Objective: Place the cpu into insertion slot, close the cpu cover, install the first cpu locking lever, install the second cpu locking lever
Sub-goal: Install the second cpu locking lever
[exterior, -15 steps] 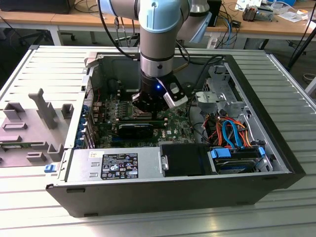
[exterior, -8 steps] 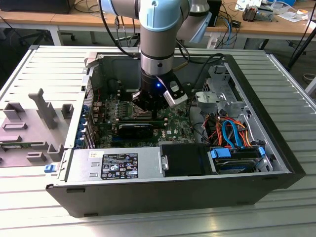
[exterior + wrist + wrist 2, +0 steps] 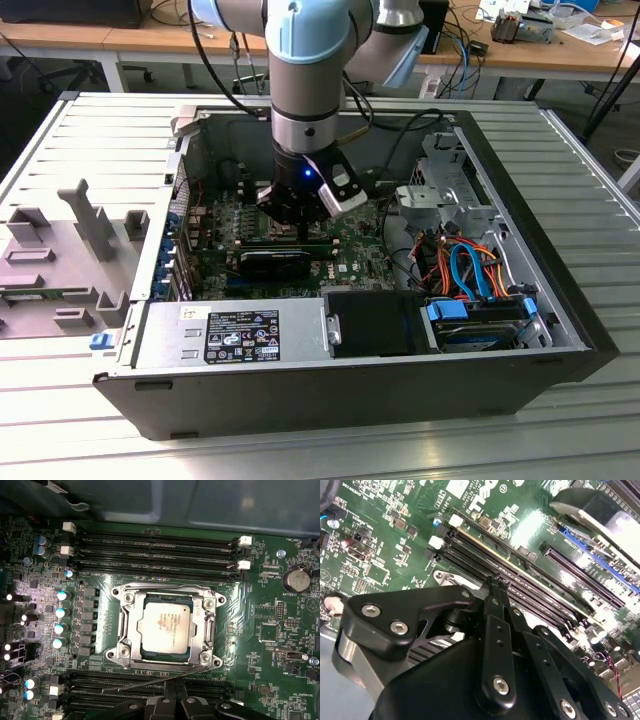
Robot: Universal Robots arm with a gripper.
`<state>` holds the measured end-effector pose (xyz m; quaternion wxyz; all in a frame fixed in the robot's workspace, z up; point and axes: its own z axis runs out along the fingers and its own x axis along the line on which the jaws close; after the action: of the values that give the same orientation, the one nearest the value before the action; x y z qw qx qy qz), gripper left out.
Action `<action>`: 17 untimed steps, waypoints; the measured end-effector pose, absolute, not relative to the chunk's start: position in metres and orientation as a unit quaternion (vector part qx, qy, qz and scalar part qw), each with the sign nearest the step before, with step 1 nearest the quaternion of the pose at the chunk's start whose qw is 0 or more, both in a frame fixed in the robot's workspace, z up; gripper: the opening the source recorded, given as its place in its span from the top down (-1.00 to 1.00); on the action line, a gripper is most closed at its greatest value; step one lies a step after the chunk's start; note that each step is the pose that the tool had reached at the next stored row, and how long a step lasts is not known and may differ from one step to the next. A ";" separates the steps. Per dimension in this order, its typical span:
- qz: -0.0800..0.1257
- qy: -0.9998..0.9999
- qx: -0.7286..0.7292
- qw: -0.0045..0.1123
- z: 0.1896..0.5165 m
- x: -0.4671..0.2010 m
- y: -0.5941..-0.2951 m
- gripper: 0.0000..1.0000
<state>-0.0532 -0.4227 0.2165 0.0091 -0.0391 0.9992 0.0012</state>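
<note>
In the first wrist view the cpu (image 3: 165, 627) lies flat in the insertion slot (image 3: 116, 656), silver top up. The cpu cover (image 3: 207, 625) is folded down around it. One locking lever (image 3: 165, 586) lies along the socket's edge beside the memory slots. The other locking lever (image 3: 145, 685) is a thin wire slanting away from the opposite edge, and its middle meets my fingertips. My gripper (image 3: 178, 700) is shut, its black fingers pressed together at the tip (image 3: 495, 582). In the exterior view the gripper (image 3: 300, 232) reaches down into the open computer case over the green motherboard (image 3: 350, 255).
Long black memory slots (image 3: 155, 545) flank the socket on two sides. A black card (image 3: 275, 262) lies on the board in front of the gripper. A power supply (image 3: 230, 335), a drive cage (image 3: 445, 195) and orange and blue cables (image 3: 465, 270) crowd the case. A grey fixture (image 3: 70, 250) sits outside.
</note>
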 end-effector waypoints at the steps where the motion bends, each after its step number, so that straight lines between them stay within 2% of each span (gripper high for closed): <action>1: 0.001 0.999 -0.039 0.009 0.216 -0.052 -0.423 0.79; 17: 0.001 0.999 -0.039 0.009 0.214 -0.036 -0.421 0.79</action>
<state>-0.0364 -0.4213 0.2142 0.0089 -0.0393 0.9992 0.0011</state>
